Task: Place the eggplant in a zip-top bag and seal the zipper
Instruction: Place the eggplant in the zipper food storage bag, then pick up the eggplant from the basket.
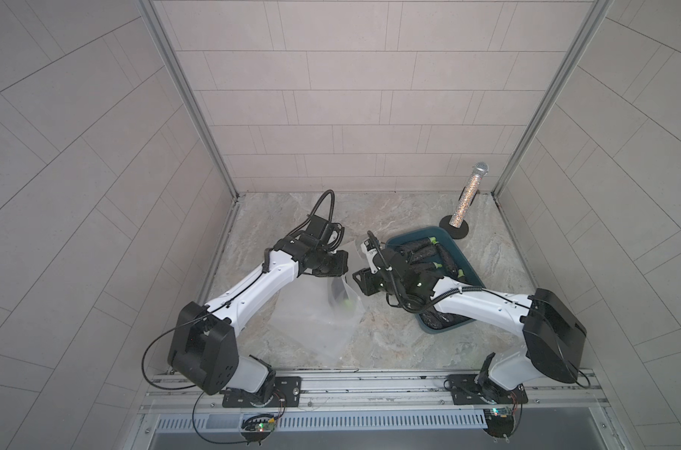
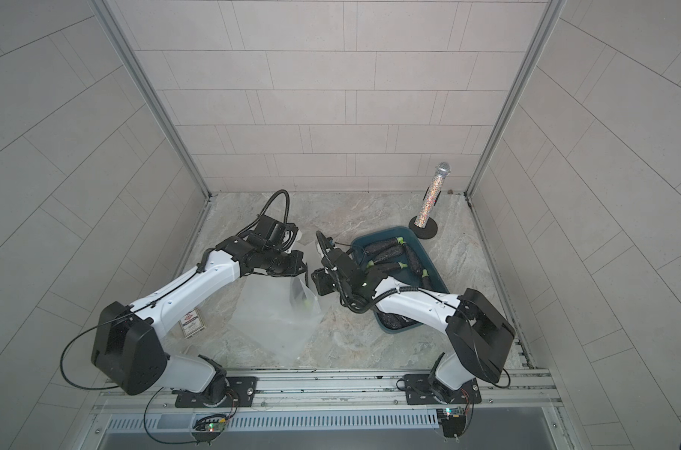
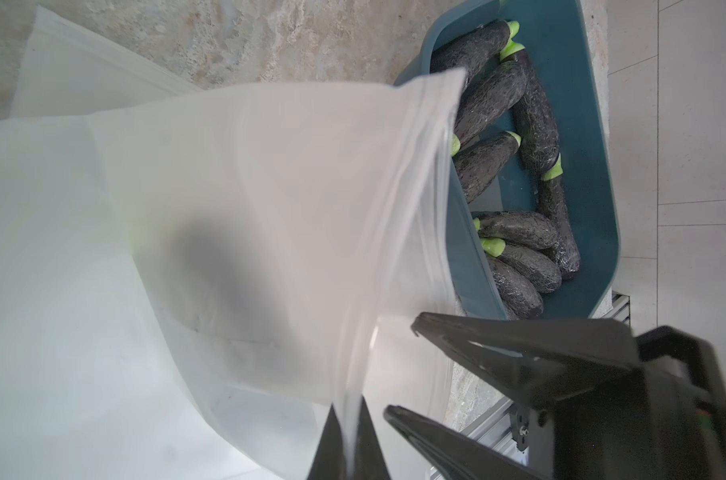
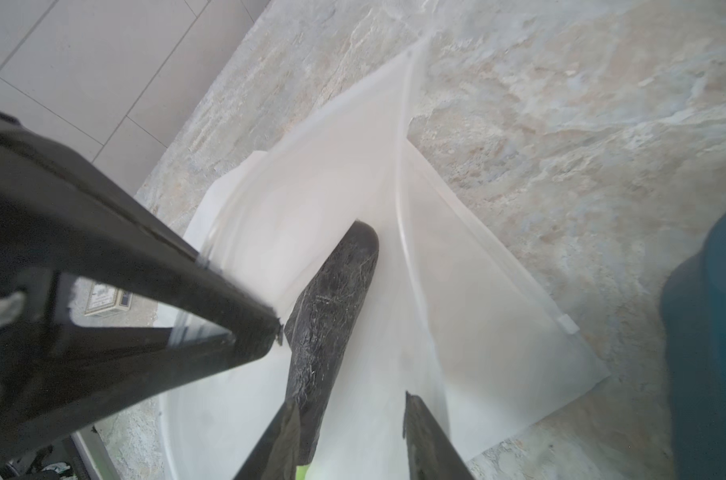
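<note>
Your left gripper [image 3: 348,419] is clenched on the zipper edge of the zip-top bag [image 3: 249,187]. It pinches the rim and holds the mouth lifted off the marble table [image 4: 560,104]. Your right gripper [image 4: 350,399] stands released at that mouth. Its jaws are apart, and the eggplant [image 4: 328,316] lies between them, close against one finger [image 4: 282,432] with a clear gap to the other. The eggplant's dark body runs from the jaws on into the bag. Its rounded end is past the rim, and a bit of green stem shows at the near end. In both top views it appears as a dark shape through the frosted plastic, between the two grippers. The teal bin [image 3: 573,104] with the other eggplants [image 3: 490,95] sits just beside the bag, on the right arm's side.
</note>
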Controlling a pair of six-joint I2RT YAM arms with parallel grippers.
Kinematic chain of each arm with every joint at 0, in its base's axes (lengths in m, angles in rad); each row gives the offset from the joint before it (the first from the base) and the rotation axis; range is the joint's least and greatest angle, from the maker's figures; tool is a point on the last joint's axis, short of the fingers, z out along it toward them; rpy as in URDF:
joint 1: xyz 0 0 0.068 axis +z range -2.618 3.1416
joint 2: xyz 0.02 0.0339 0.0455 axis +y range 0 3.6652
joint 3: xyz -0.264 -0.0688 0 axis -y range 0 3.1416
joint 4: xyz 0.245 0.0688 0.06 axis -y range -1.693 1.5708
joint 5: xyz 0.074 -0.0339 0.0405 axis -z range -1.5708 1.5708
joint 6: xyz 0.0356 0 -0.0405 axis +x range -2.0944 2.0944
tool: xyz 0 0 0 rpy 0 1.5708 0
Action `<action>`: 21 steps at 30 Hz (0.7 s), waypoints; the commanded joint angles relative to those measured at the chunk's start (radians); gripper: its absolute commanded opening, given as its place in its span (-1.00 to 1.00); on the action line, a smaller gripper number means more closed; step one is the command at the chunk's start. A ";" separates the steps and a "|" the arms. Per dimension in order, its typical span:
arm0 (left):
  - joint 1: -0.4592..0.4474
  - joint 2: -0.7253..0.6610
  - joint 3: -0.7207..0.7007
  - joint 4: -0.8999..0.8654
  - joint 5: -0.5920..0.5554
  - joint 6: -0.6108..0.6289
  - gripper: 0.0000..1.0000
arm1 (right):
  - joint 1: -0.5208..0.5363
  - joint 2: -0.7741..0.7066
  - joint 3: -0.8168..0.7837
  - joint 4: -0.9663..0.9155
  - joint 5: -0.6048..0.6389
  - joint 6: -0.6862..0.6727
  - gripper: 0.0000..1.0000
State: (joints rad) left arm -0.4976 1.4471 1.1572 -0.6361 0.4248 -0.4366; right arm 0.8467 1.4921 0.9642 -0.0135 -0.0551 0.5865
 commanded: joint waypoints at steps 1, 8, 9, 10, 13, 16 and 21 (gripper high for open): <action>0.001 0.005 -0.012 0.013 -0.014 0.009 -1.00 | -0.032 -0.065 -0.018 -0.035 -0.010 0.013 -0.13; 0.002 0.016 -0.011 0.023 -0.013 0.005 -1.00 | -0.178 -0.145 -0.078 -0.138 0.021 0.044 -0.11; 0.002 0.017 -0.013 0.023 -0.014 0.005 -1.00 | -0.210 -0.153 -0.090 -0.151 0.021 0.052 -0.11; 0.002 0.016 -0.013 0.023 -0.014 0.006 -1.00 | -0.240 -0.160 -0.100 -0.164 0.022 0.056 -0.10; 0.002 0.017 -0.016 0.023 -0.017 0.005 -1.00 | -0.320 -0.173 -0.120 -0.205 0.030 0.071 -0.08; 0.002 0.020 -0.015 0.023 -0.019 0.006 -1.00 | -0.387 -0.176 -0.145 -0.223 0.031 0.094 -0.08; 0.002 0.024 -0.012 0.023 -0.017 0.009 -1.00 | -0.448 -0.151 -0.157 -0.250 0.058 0.121 -0.07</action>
State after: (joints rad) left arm -0.4976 1.4628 1.1530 -0.6189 0.4183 -0.4366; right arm 0.4149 1.3445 0.8089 -0.2237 -0.0284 0.6720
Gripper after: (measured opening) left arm 0.049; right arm 0.466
